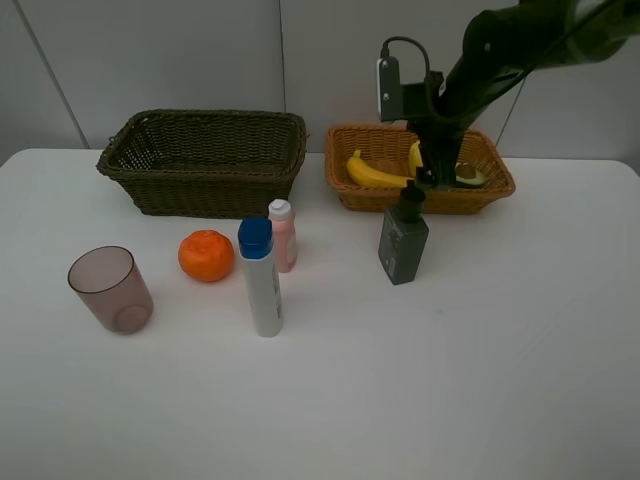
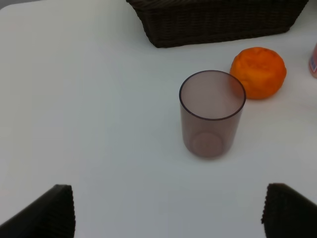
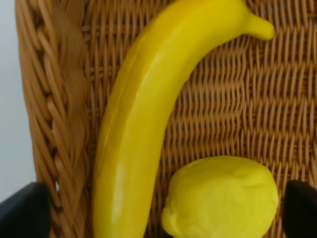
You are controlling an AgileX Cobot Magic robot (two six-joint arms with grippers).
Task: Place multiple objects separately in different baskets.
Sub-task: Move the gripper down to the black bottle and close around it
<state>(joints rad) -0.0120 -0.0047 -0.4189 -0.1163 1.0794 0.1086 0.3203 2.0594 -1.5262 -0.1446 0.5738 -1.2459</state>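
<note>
My right gripper (image 1: pixel 432 172) hangs just above the orange-tan basket (image 1: pixel 440 203), open. In the right wrist view its dark fingertips (image 3: pixel 25 210) stand wide either side of the lemon (image 3: pixel 220 198), which lies on the weave beside the banana (image 3: pixel 148 114). The halved avocado (image 1: pixel 468 176) lies in the same basket. My left gripper (image 2: pixel 168 213) is open, well above the table in front of the upright mauve cup (image 2: pixel 212 114), with the orange (image 2: pixel 258 72) just behind it. The dark basket (image 1: pixel 200 190) holds nothing that I can see.
The dark green bottle (image 1: pixel 403 240) stands just in front of the tan basket, under my right arm. The white blue-capped bottle (image 1: pixel 262 278) and the small pink bottle (image 1: pixel 283 235) stand close together mid-table, right of the orange (image 1: pixel 206 255).
</note>
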